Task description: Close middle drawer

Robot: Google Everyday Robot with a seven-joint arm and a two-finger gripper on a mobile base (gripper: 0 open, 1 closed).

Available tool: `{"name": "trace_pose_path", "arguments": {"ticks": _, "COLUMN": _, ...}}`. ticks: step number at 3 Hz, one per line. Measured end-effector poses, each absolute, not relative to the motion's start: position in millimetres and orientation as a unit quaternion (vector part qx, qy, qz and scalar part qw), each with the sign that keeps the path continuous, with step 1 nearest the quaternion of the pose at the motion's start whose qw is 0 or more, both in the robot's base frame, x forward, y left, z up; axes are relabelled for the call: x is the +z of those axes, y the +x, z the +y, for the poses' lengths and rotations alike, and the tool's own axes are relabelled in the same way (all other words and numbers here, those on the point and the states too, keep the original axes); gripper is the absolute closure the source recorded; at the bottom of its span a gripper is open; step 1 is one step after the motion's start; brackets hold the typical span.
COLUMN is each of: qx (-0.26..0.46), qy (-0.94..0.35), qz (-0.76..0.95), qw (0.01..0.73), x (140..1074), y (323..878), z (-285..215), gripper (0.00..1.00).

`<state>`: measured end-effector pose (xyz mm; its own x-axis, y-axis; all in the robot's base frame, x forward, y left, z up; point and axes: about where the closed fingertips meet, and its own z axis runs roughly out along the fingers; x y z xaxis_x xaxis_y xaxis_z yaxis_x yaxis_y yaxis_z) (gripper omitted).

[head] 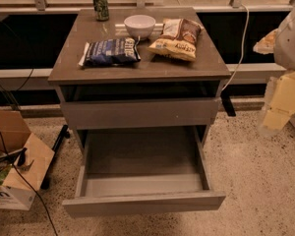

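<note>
The middle drawer (143, 203) is pulled far out of the grey-brown cabinet toward me. Its plain flat front is nearest me, and its deep grey tray (141, 156) holds nothing. Above it, the taller drawer front (140, 113) with a tiny white speck stands out slightly from the cabinet. My arm enters at the right edge as a white and pale yellow shape. My gripper (274, 122) hangs at its lower end. It is to the right of the cabinet, higher than the cabinet top, and touches nothing.
On the cabinet top (69, 68) are a green can (101, 5), a white bowl (139, 25), a blue chip bag (110, 51) and a yellow-brown chip bag (177, 38). An open cardboard box (14, 166) and black cables lie at the left. A white cable (240, 53) hangs at the right.
</note>
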<state>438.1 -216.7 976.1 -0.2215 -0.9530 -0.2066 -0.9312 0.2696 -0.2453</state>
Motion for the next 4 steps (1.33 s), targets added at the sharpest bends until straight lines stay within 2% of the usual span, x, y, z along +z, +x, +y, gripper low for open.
{"name": "trace_pose_path", "arguments": {"ticks": 1, "qx": -0.034, "qy": -0.603, "qz": 0.781, "qw": 0.159, "x": 976, "y": 438, "z": -217, "gripper": 0.0}}
{"name": "trace_pose_path", "arguments": {"ticks": 2, "qx": -0.032, "qy": -0.603, "qz": 0.78, "qw": 0.164, "x": 975, "y": 438, "z": -216, "gripper": 0.19}}
{"name": "trace_pose_path", "arguments": {"ticks": 4, "qx": 0.044, "qy": -0.641, "qz": 0.745, "qw": 0.177, "x": 919, "y": 442, "z": -205, "gripper": 0.66}}
